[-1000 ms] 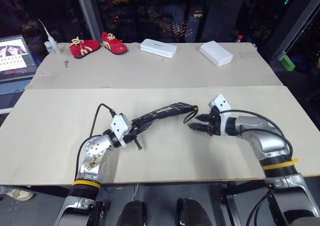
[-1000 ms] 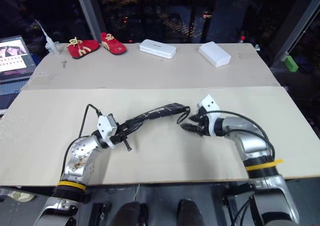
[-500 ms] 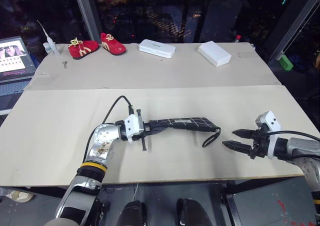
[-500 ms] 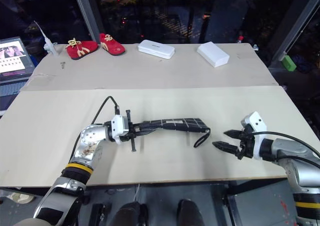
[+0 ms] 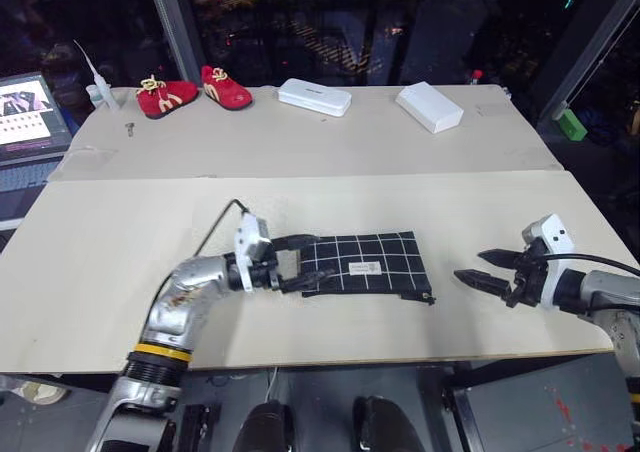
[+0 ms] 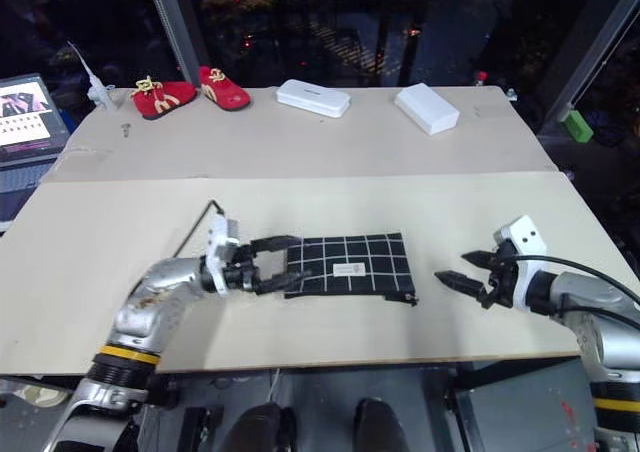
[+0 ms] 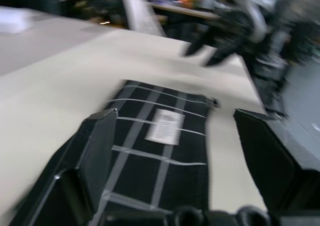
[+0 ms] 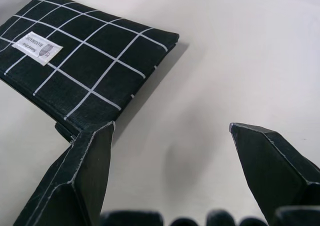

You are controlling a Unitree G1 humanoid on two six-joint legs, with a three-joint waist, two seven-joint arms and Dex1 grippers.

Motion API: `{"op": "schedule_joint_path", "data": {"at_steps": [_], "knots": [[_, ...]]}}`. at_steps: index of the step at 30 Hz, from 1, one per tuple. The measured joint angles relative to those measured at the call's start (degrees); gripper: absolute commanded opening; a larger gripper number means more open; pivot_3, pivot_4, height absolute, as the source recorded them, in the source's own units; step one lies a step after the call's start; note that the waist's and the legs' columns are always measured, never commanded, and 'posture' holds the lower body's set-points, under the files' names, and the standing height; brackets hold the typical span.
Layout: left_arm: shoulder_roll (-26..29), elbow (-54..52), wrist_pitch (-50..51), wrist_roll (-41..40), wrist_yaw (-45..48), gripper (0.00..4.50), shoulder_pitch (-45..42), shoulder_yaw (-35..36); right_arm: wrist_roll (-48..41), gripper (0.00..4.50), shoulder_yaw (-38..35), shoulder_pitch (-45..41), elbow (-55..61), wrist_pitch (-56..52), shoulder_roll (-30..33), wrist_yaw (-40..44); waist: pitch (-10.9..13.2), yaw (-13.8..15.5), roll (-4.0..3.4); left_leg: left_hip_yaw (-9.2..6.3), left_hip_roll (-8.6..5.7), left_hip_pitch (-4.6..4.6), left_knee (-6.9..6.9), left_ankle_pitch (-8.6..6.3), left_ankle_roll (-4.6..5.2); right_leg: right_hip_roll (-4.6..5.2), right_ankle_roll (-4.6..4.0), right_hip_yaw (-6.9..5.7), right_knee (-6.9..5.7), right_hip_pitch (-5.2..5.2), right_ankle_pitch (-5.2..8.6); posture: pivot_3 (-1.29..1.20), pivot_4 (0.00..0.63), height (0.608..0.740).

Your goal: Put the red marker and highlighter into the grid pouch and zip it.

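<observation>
Since a second ago, our left pincer point(image 5: 296, 263) has let go of the grid pouch point(image 5: 365, 264), which was held up off the desk point(image 5: 120, 222) and now lies flat on it, label side up; our right pincer point(image 5: 490, 274) has drawn away to the right.

Left pincer: fingers spread apart at the pouch's left end, one to each side of that edge; we cannot tell whether they touch the fabric.

Right pincer: fingers wide apart, empty, near the pouch's right end but clear of it.

Grid pouch: mid-desk between the two pincers, lying flat, with the zipper pull point(image 5: 430, 298) at its right end, near corner.

Far edge of desk: a pair of red shoes point(image 5: 197, 89), a white case point(image 5: 316, 96), a white box point(image 5: 431, 106).

Status, as we judge it: neither marker nor highlighter is visible on the desk, and the pouch looks closed, so filling and zipping appear done. Remaining: withdraw the left pincer.
</observation>
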State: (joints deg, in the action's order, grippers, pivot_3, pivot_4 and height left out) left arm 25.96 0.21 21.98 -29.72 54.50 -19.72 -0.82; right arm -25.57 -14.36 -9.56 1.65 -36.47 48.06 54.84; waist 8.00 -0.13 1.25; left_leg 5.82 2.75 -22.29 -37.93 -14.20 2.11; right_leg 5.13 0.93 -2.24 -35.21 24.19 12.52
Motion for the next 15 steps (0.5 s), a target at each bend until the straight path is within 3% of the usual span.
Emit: {"op": "schedule_joint_path", "data": {"at_steps": [3,9,15], "knots": [[1.35,-1.66,6.95,-0.65,-8.04,3.97,3.11,4.93,-0.06,4.08,-0.27,-1.34,-1.73,2.37,-0.66,-0.01,0.0,-0.41,0.01,0.01,-0.02,0.0,0.0,0.01,-0.01,-0.02,-0.07,0.03,0.0,0.01,-0.04,0.0,0.15,0.74],[2.38,-4.5,9.08,-2.64,-17.99,3.97,11.59,19.64,-0.46,4.08,-1.61,-4.84,-8.15,6.79,-4.47,-0.57,0.03,-0.46,0.06,0.05,0.0,-0.01,0.01,0.01,-0.02,0.06,-0.38,0.0,0.02,0.01,-0.22,0.0,0.15,0.74],[1.03,-6.33,9.39,-4.45,-22.57,3.97,15.22,24.97,-0.52,4.08,-2.07,-7.07,-10.42,7.36,-5.2,-1.13,0.03,0.56,0.05,0.08,-0.04,-0.01,0.01,0.01,-0.02,0.11,-0.41,0.01,0.05,0.0,-0.24,0.0,0.15,0.74]]}}
